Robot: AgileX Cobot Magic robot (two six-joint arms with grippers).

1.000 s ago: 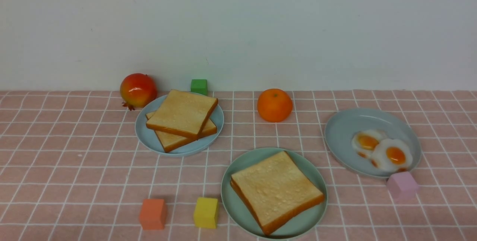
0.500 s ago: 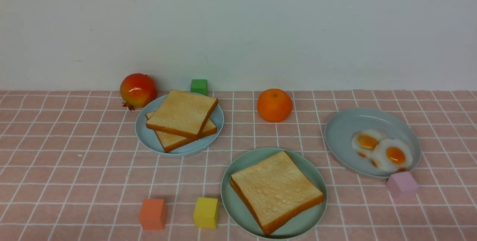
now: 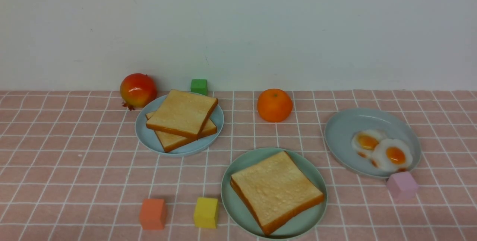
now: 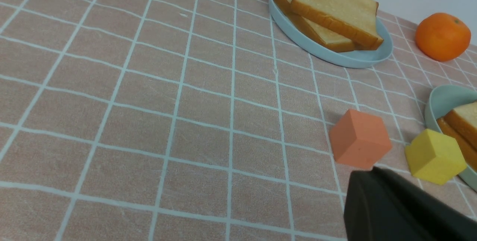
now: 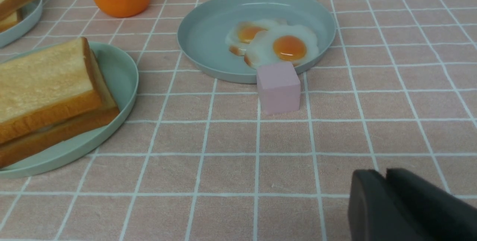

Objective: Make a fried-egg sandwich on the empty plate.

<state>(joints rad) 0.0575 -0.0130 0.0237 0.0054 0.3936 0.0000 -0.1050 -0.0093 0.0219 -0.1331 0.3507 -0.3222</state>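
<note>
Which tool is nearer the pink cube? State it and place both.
Right. The right tool sits just short of the pink cube, with bare cloth between. The left tool is by the orange cube and yellow cube, across the mint-green plate from it.

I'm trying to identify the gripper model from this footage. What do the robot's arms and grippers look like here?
Very little shows. The front view has no arm in it. Each wrist view catches only a corner of matte black fingers: the left gripper as one blocky dark shape, the right gripper as two black fingers side by side. No cables or markings are visible.
</note>
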